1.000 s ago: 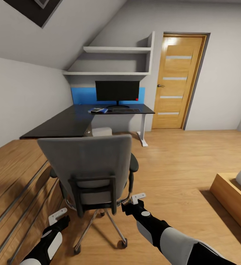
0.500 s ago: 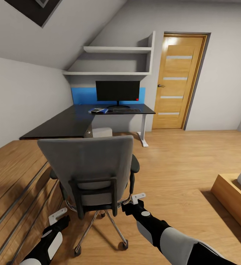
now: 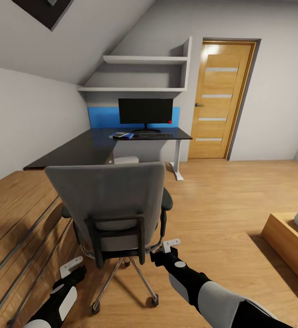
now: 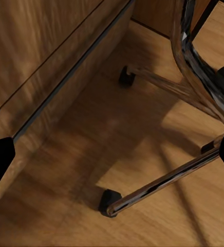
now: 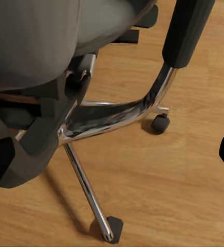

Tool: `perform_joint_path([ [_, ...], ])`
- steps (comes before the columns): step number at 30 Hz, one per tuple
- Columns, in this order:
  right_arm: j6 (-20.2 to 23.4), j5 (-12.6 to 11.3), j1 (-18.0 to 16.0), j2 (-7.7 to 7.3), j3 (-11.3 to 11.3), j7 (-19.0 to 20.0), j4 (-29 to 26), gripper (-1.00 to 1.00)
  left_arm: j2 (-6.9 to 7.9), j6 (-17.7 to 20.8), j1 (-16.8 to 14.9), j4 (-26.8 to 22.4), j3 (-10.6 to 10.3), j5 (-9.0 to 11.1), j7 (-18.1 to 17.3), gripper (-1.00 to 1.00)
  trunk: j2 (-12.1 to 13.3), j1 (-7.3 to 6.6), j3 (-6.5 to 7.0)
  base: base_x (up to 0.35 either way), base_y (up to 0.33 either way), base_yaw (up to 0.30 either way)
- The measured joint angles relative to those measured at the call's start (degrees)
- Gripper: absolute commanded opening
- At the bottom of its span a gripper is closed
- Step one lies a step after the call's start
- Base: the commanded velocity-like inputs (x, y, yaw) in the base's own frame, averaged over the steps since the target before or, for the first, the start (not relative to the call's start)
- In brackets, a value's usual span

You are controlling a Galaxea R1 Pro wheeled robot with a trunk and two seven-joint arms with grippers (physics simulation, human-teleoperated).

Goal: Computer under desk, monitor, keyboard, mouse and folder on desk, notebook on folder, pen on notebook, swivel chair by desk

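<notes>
The grey swivel chair [image 3: 108,200] stands with its back towards me, a little way from the black desk [image 3: 80,152]. On the far desk top are the monitor [image 3: 145,111], the keyboard [image 3: 156,135] in front of it, and the blue folder [image 3: 128,136] with the dark notebook [image 3: 118,135] on it. Mouse and pen are too small to make out. The grey computer [image 3: 126,160] sits under the desk. My left gripper [image 3: 71,268] [image 4: 112,154] is open, low beside the chair's chrome base [image 4: 158,185]. My right gripper [image 3: 168,247] [image 5: 112,154] is open by the chrome armrest bracket [image 5: 137,110].
A low light-wood shelving counter [image 3: 17,218] runs along the left, close to the chair. A wooden bed frame [image 3: 285,246] is at the right. A wooden door [image 3: 219,100] is beyond the desk. Open floor [image 3: 213,196] lies between chair, desk and bed.
The whole picture has shifted slightly as the camera moved. Chair and both grippers keep the same places relative to each other.
</notes>
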Motion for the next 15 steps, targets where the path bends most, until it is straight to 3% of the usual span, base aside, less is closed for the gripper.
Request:
perform_joint_path([
  [15,0.0,0.0,0.0,0.0,0.0,0.0,0.0,1.0,-0.12,0.0,0.0,0.0,0.0,0.0,0.0,1.0,-5.6,3.08,-2.52,0.0,0.0,0.0],
])
